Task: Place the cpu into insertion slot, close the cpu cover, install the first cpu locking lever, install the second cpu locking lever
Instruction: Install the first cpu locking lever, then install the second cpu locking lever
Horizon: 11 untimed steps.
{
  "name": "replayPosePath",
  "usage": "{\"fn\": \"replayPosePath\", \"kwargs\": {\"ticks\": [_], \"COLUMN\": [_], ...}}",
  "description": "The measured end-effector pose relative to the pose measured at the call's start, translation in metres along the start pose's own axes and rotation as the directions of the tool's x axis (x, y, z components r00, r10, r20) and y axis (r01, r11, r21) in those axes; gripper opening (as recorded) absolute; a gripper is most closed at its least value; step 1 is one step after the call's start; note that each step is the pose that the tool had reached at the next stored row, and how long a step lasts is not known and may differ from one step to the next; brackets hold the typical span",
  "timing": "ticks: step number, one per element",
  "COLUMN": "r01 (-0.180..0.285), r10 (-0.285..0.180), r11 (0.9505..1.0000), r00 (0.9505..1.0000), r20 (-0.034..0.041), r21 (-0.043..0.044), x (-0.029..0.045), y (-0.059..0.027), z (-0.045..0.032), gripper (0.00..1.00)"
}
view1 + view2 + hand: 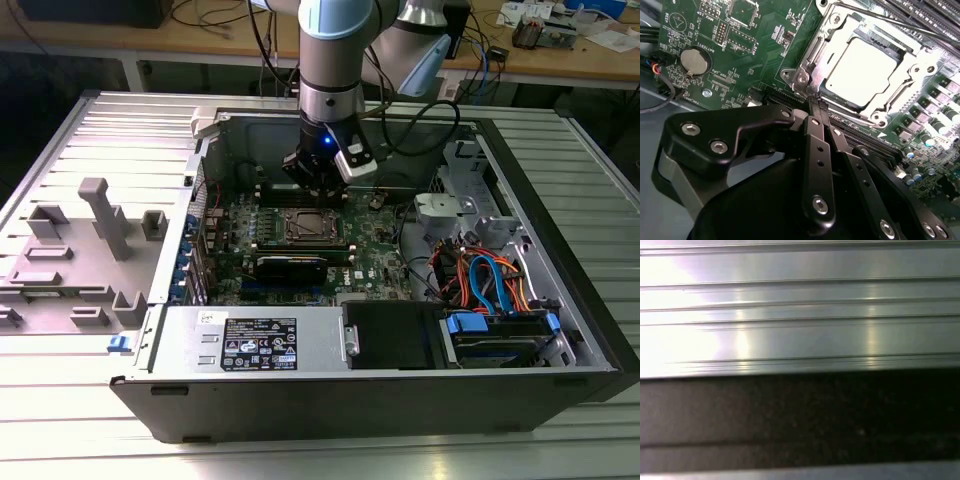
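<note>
The arm came straight down from above, wrist pointed vertical. Its gripper hung low with the black fingers pressed together, jaws closed, nothing between them.

You've got a black-and-white label on the near face of the power supply box, with a small white sticker just left of it; the print on both is too fine to make out. In the second wrist view, white lettering runs across the green motherboard around the coin cell, with a printed triangle sign nearby.
</note>
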<state>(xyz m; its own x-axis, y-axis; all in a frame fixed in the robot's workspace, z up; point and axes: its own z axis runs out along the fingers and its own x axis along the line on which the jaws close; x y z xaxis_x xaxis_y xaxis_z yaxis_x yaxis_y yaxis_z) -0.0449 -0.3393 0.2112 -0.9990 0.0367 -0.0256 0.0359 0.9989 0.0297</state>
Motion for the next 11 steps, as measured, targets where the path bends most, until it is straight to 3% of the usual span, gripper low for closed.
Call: {"fn": "replayPosePath", "kwargs": {"ticks": [11], "r01": [0.0], "r10": [0.0], "r11": [1.0], "r00": [1.0], "r20": [-0.0001], "r21": [0.0007], "x": [-0.0001], "y": [-0.0019], "z": [-0.0001], "gripper": [0.11]}}
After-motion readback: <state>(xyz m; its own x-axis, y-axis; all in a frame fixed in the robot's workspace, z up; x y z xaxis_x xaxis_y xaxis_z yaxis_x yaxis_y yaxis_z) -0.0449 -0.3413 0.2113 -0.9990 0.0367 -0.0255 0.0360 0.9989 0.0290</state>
